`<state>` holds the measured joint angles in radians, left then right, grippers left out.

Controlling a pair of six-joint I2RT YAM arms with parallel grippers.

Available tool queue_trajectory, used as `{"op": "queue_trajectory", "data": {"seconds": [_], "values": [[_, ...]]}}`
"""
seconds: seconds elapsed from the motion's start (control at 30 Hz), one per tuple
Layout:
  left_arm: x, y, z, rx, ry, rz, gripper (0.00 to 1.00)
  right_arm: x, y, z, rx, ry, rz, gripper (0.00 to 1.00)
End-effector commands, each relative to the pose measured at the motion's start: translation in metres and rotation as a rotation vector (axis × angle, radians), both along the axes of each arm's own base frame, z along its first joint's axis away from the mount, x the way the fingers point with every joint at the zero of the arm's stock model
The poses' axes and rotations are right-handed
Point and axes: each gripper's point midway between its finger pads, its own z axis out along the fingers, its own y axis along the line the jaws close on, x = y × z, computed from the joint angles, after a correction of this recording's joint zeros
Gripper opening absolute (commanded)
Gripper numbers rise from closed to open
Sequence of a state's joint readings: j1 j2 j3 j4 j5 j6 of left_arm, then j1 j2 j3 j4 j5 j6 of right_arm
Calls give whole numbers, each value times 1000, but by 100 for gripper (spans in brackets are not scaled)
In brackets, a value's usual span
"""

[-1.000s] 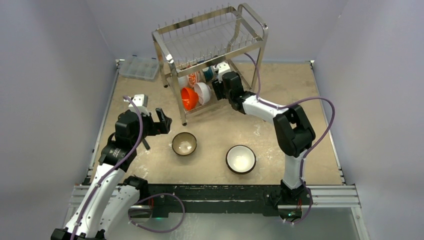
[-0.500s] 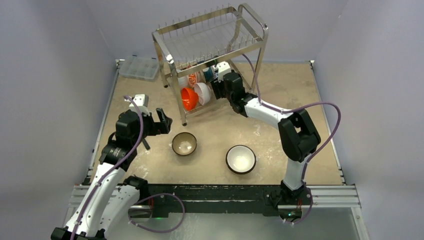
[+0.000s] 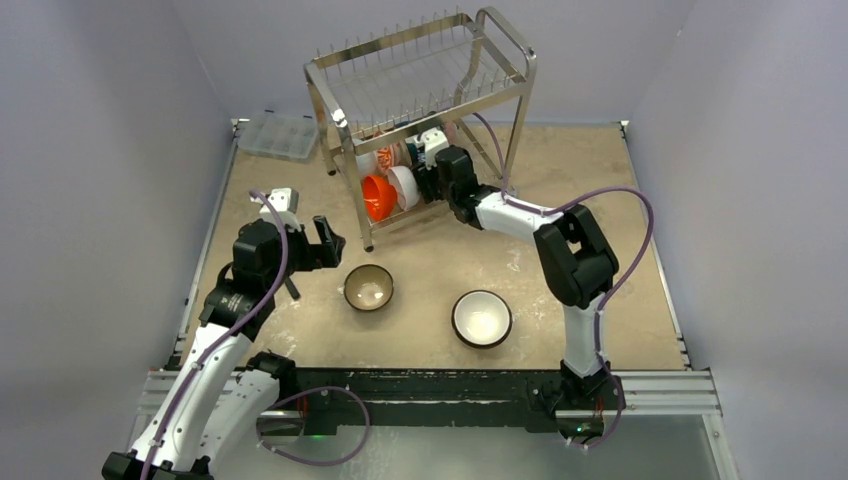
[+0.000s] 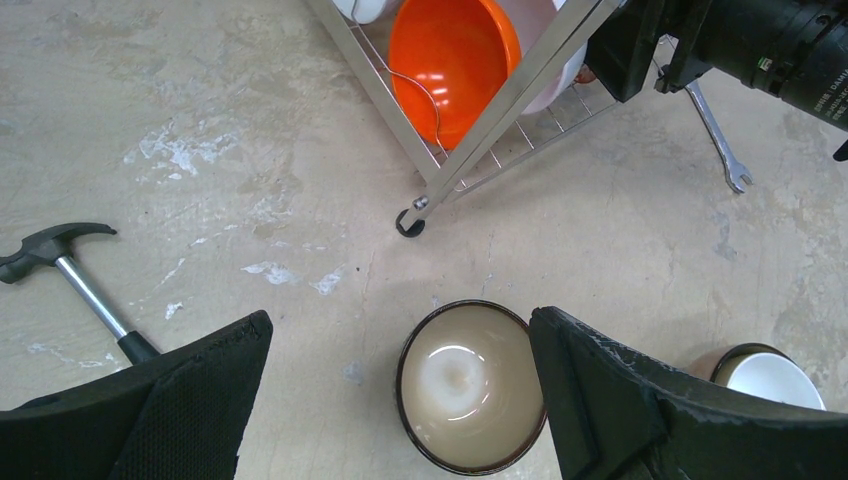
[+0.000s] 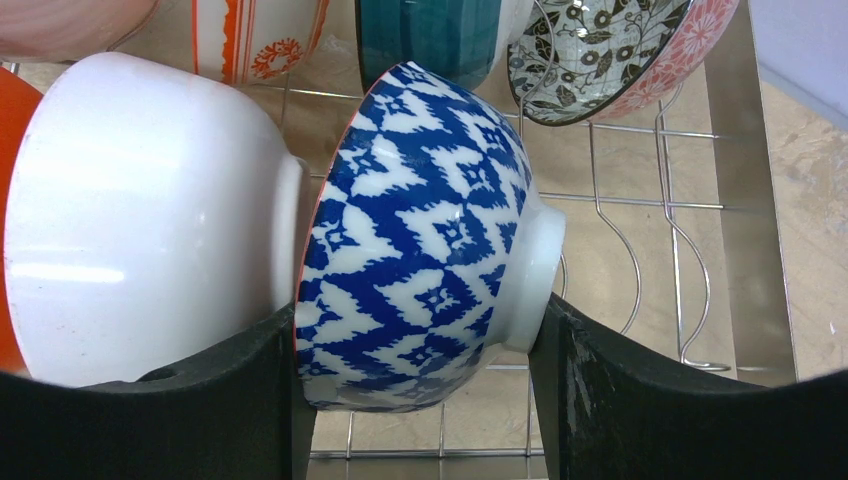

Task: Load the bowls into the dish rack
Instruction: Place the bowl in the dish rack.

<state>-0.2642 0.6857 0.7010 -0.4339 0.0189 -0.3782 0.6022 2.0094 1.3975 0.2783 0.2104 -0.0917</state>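
Blue-and-white bowl (image 5: 420, 240): on edge in the lower tier of the dish rack (image 3: 410, 70), its rim against the back of a plain white bowl (image 5: 150, 220) and its foot pointing away. We cannot tell whether it bears on the wires yet.
Right gripper (image 5: 415, 320): clenched on that bowl, one finger at the rim and the other at the foot, so the bowl's axis runs straight across the jaws.
Left gripper (image 4: 400, 320): released, fingers spread wide around nothing, hovering over the table (image 3: 440, 260).
Tan bowl (image 4: 470, 385): upright on the table, just ahead of and below the left claw, in line with the gap between its fingers. The left arm is plainly the nearer one.
Dark-rimmed white bowl (image 4: 765, 380): upright on the table beside the tan one, apart from both claws, on the right arm's side.
Step in hand: we judge it to be seating the blue bowl, with two bowls left outside the rack.
Coming move: it turns on the bowl leaning against its white neighbour, so the jaws should part along the bowl's axis and back straight out.
Risk: if the bowl is not seated between the wires, we expect it to tip off its edge on release.
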Motion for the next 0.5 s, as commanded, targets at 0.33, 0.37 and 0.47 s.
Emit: {"op": "queue_trajectory", "data": {"seconds": [0.33, 0.37, 0.47], "values": [[5, -4, 10, -6, -43, -21, 99, -1, -2, 43, 49, -70, -28, 99], [5, -4, 11, -7, -43, -20, 99, -2, -4, 45, 52, -69, -36, 99], [5, -4, 9, -6, -39, -22, 99, -10, -10, 48, 71, -51, -57, 99]]}}
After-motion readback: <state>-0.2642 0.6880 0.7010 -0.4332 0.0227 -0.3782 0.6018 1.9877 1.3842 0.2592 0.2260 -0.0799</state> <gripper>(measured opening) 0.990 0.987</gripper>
